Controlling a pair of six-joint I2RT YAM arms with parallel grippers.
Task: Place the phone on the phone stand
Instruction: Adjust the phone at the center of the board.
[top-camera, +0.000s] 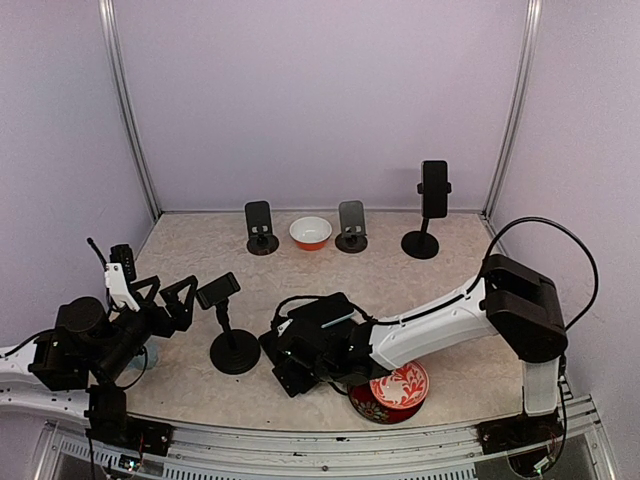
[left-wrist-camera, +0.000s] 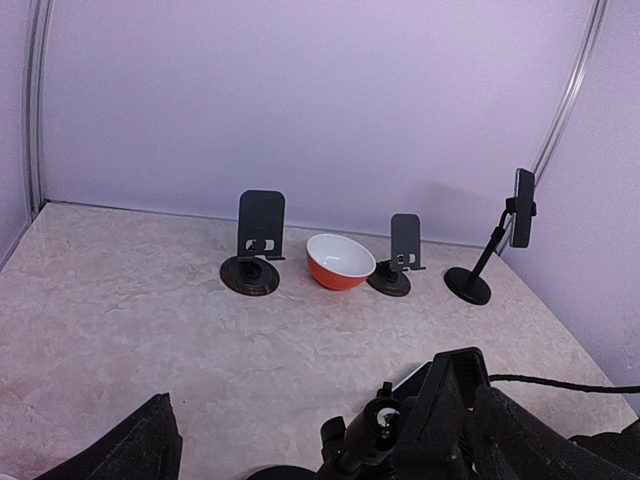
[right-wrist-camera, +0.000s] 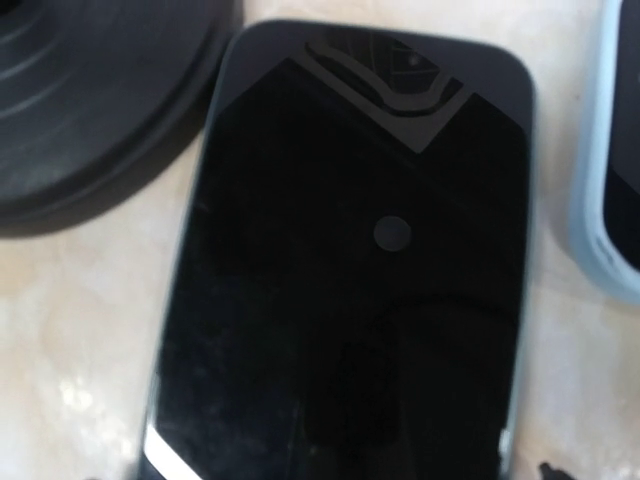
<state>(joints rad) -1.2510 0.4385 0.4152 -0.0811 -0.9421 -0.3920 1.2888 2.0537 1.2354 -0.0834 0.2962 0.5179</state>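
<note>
My left gripper (top-camera: 166, 294) hangs wide open beside the phone stand (top-camera: 231, 325), holding nothing. The right gripper (top-camera: 297, 368) is low over the phone (right-wrist-camera: 350, 270), flat on the table (top-camera: 180, 250) beside the stand's base (right-wrist-camera: 90, 100); its jaws are wide open; whether they are closing I cannot judge. The flat phone may slip from a pinch, or fingers may snag the blue-cased phone (right-wrist-camera: 612, 190) alongside.

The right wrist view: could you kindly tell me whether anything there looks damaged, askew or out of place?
Nothing stands out. The glossy black phone lies flat on the marbled tabletop, its glass showing only reflections, between the round black stand base and a second phone in a light-blue case.
</note>
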